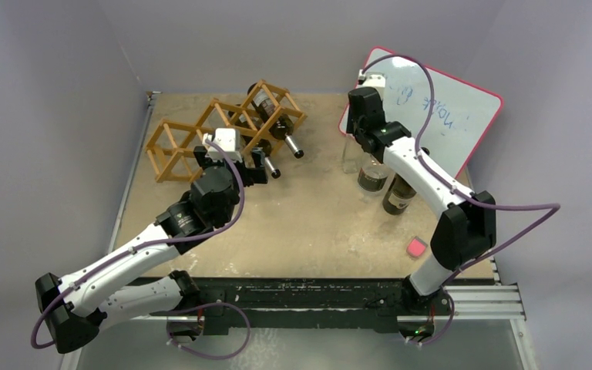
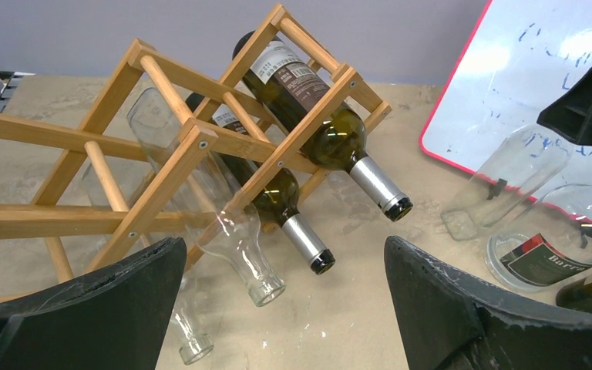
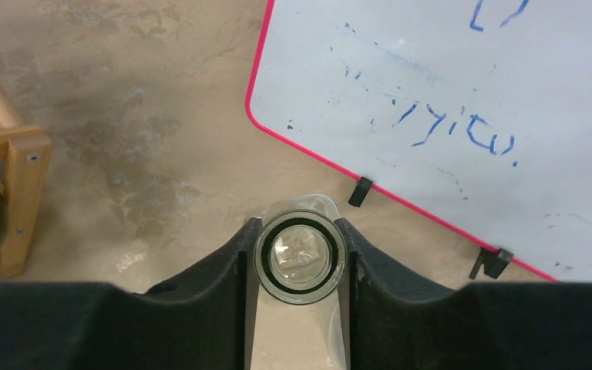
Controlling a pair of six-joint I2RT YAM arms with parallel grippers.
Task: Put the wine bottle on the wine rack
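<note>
Two arms: both reach over one table point(image 3: 146, 116); only the right one has anything in its grasp.
Right end effector point(image 3: 299, 245): pinching the neck of a clear wine bottle point(image 3: 299, 266) just under the rim, one finger on each side, seen from straight above the open mouth.
Clear wine bottle: upright between those fingers; it appears to stand on the table.
Left end effector point(image 2: 285, 240): spread wide and holding nothing.
Wine rack point(image 2: 200, 139): a wooden lattice directly ahead of the left end effector and well off to the left of the right one. An upper dark bottle point(image 2: 308, 100) and a lower dark bottle point(image 2: 274, 196) lie in it, necks pointing out.
Whiteboard point(image 3: 447, 92): red-edged, just beyond and to the right of the right end effector.
Neighbouring bottle point(image 1: 371, 177): standing just beside the held one.
Step in hand: probably securing the grip before the lift.
Doing it well: lift straight up, clear of the neighbour. The hold is high on smooth glass, so the body may swing; travel slowly. Aim for an open cell away from the protruding necks.
</note>
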